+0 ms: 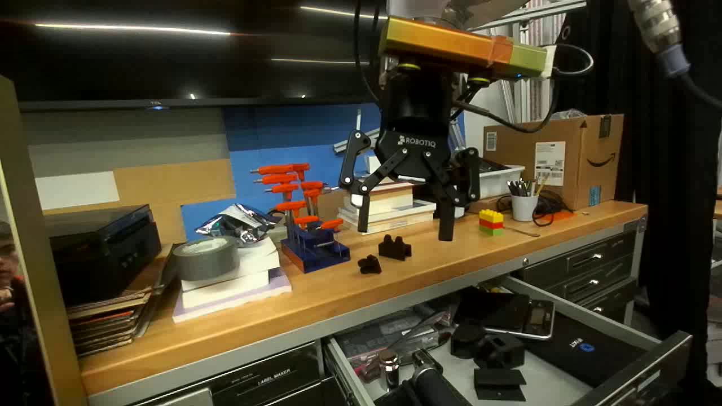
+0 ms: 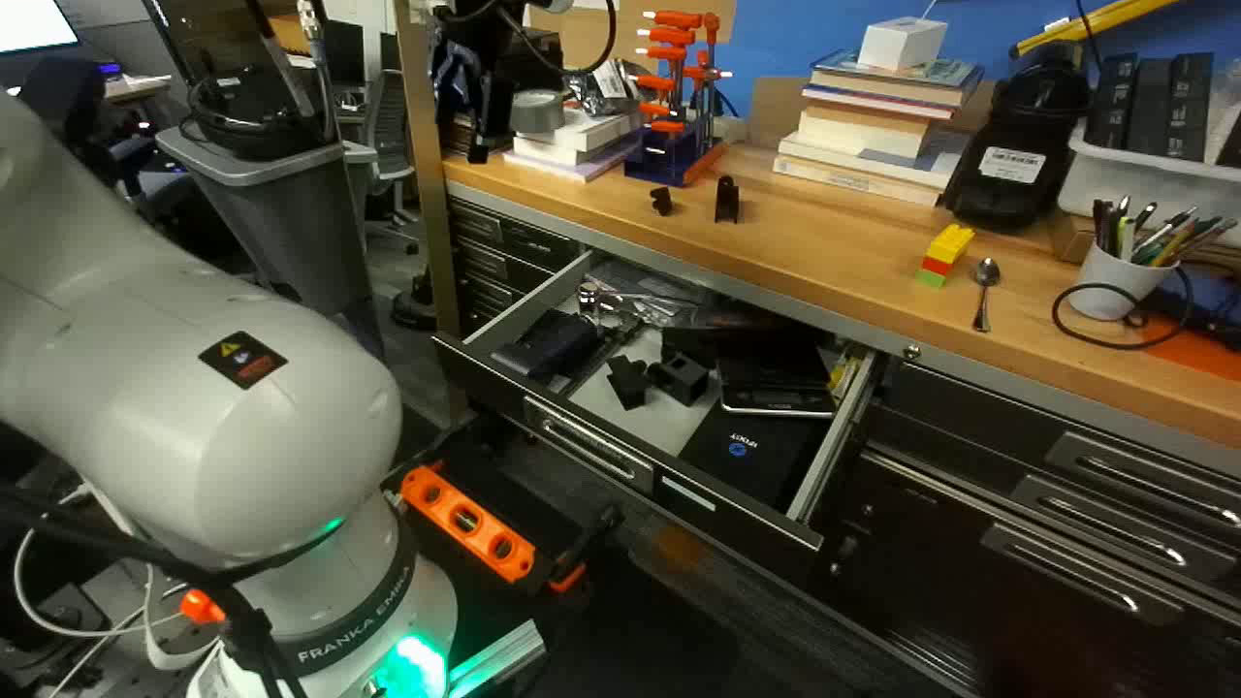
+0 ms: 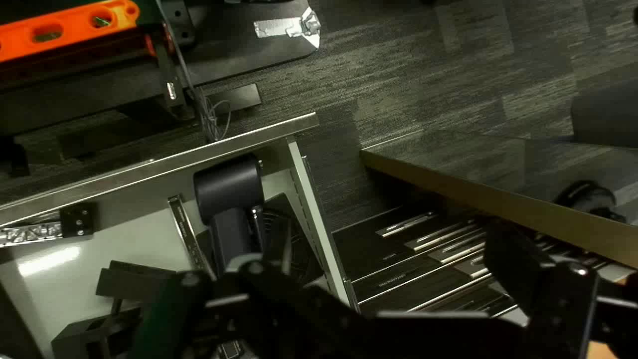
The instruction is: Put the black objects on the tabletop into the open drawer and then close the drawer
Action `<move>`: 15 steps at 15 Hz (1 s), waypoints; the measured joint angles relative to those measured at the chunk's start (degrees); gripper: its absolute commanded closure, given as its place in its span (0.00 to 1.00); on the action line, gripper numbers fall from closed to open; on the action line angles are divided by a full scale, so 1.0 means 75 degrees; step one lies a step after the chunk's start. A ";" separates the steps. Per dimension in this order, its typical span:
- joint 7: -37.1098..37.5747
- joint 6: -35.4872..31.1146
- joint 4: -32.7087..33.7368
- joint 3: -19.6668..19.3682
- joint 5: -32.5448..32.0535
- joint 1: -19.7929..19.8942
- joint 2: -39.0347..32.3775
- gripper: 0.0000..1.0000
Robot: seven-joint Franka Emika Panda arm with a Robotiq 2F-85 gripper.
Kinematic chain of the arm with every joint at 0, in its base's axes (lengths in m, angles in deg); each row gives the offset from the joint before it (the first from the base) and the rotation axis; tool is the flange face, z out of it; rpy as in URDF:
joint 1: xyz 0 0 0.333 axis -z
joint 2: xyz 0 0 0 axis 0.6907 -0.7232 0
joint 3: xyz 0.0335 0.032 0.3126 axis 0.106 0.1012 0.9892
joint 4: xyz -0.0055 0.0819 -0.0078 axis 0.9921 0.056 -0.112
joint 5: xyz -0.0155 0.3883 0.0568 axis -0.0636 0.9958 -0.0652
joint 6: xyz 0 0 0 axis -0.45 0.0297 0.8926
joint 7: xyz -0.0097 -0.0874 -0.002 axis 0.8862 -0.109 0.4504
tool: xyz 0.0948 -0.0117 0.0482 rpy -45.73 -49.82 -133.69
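robotiq hand (image 1: 405,225), spread wide, hangs higher than the open drawer (image 1: 654,372); above and behind that drawer, two small black blocks (image 1: 395,249) sit on the wooden counter (image 1: 316,293).

Drawer (image 2: 652,425) from above, all views

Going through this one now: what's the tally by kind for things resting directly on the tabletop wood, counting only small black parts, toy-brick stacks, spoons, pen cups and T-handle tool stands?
Small black parts: 2
Toy-brick stack: 1
Spoon: 1
Pen cup: 1
T-handle tool stand: 1
Total: 6
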 measured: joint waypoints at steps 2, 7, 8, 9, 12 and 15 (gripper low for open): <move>-0.0001 -0.0009 0.0068 -0.0001 0.0000 0.0000 0.0006 0.00; -0.0001 -0.0006 0.0107 -0.0001 0.0000 0.0000 0.0018 0.00; 0.0000 -0.0021 0.0086 0.0004 -0.0027 0.0002 0.0002 0.00; 0.0011 -0.0122 0.0059 0.0022 -0.0077 0.0003 -0.0026 0.00; 0.0121 -0.0739 0.0047 0.0200 -0.0437 0.0006 -0.0259 0.00; 0.0393 -0.1521 0.0187 0.0449 -0.0926 0.0005 -0.0729 0.00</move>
